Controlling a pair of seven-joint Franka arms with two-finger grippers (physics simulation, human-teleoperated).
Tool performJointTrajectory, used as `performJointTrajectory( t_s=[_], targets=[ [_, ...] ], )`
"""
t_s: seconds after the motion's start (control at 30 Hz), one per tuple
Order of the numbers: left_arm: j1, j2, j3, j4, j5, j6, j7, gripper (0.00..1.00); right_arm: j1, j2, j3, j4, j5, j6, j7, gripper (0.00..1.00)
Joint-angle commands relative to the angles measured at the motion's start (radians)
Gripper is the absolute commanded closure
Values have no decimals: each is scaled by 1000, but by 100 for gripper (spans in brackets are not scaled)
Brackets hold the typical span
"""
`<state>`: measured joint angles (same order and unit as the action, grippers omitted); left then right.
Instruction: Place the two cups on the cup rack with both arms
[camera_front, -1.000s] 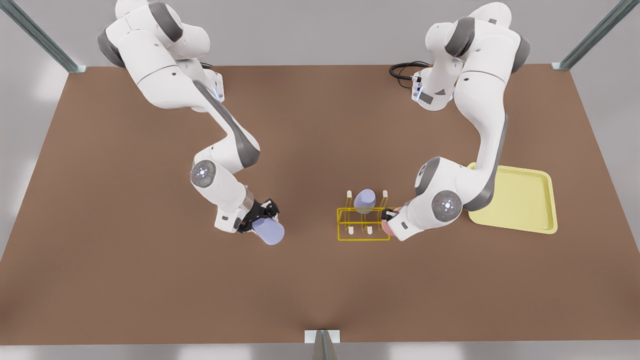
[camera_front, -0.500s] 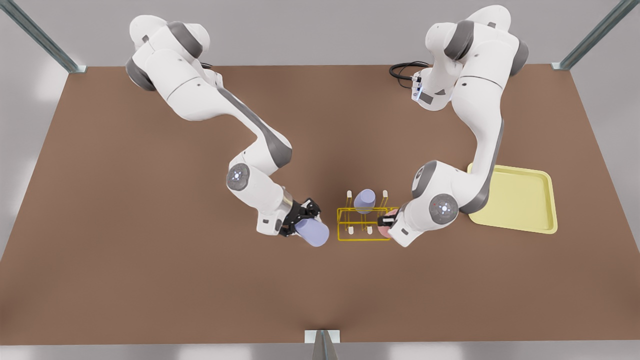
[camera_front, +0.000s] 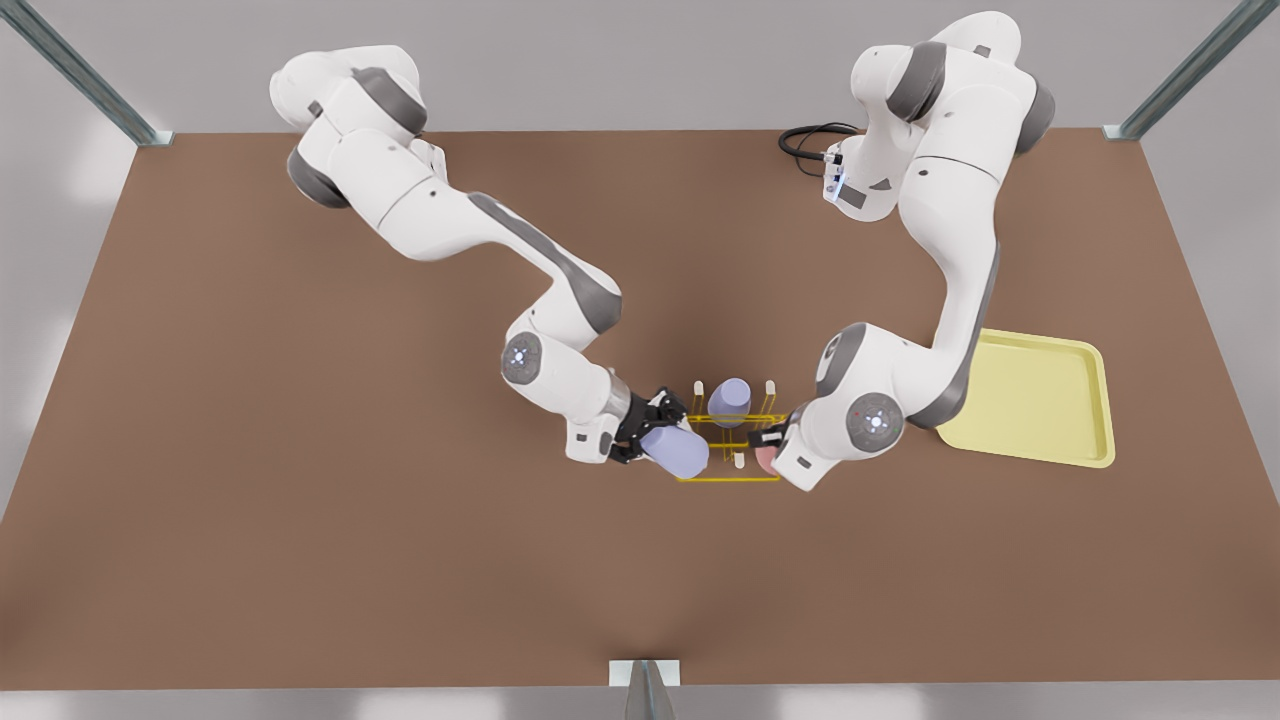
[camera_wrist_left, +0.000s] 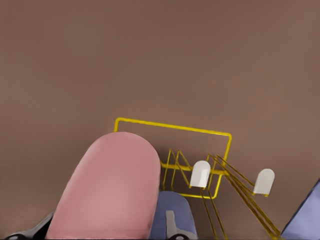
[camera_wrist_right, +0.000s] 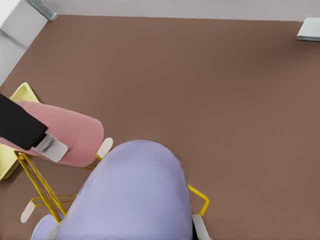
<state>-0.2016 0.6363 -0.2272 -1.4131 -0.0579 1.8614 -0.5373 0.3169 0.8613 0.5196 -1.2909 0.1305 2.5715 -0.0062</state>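
Left tool (camera_front: 776, 440), grasping the pink cup (camera_wrist_left: 107, 187), at the cup rack's (camera_front: 728, 447) end on the front view's right. Right tool (camera_front: 655, 432), grasping a lavender cup (camera_front: 675, 451), at the opposite end. A second lavender cup (camera_front: 729, 402) sits inverted on a far-row peg; the rack stands on the brown surface (camera_front: 300, 480).

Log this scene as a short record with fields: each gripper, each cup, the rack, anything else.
left gripper: at the rack's end toward the front view's right, fingers shut on the pink cup
right gripper: at the rack's opposite end, fingers shut on the held lavender cup
racked lavender cup: sits upside down on the rack's far row
cup rack: yellow wire, mid-table between both grippers
yellow tray: on the table, toward the front view's right
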Motion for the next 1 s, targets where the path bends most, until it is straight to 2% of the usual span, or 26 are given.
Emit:
performJointTrajectory(
  t_s=[0.0, 0.13, 0.27, 0.37, 0.4, 0.43, 0.47, 0.5, 0.63, 0.83, 0.93, 0.97],
  targets=[
    [1, -3, -4, 0, -4, -33, -121, 0, 11, 15, 0, 15, -8, 27, 29, 23],
    [11, -18, -4, 31, 1, -39, -118, 0, 22, 24, -1, 18, -11, 29, 25, 23],
    [54, -53, -1, 312, 108, -402, -9, 0, 25, 35, -1, 16, -17, 29, 25, 23],
    [99, -96, 0, 341, 162, -501, 155, 0, 31, 42, -3, 16, -20, 29, 26, 23],
    [133, -122, -1, 341, 200, -533, 344, 0, 33, 44, -3, 16, -22, 29, 26, 20],
    [172, -199, 6, 278, 243, -522, 655, 0, 33, 44, -3, 16, -20, 30, 29, 0],
    [160, -363, 52, 51, 280, -374, 761, 0, 33, 44, -3, 16, -20, 41, 28, 0],
    [162, -377, 52, 23, 282, -369, 737, 0, 33, 44, -3, 16, -20, 42, 28, 0],
    [180, -353, 54, 36, 273, -456, 740, 0, 36, 51, -3, 32, -20, 42, 32, 0],
    [199, -349, 54, 34, 251, -456, 743, 0, 39, 47, -1, 104, -2, 0, 43, 0],
    [215, -351, 55, 36, 222, -511, 744, 0, -54, -62, -10, 121, -15, -233, 123, 0],
    [249, -349, 55, 36, 179, -515, 746, 0, -151, -120, -15, 117, -26, -446, 163, 0]
  ],
)
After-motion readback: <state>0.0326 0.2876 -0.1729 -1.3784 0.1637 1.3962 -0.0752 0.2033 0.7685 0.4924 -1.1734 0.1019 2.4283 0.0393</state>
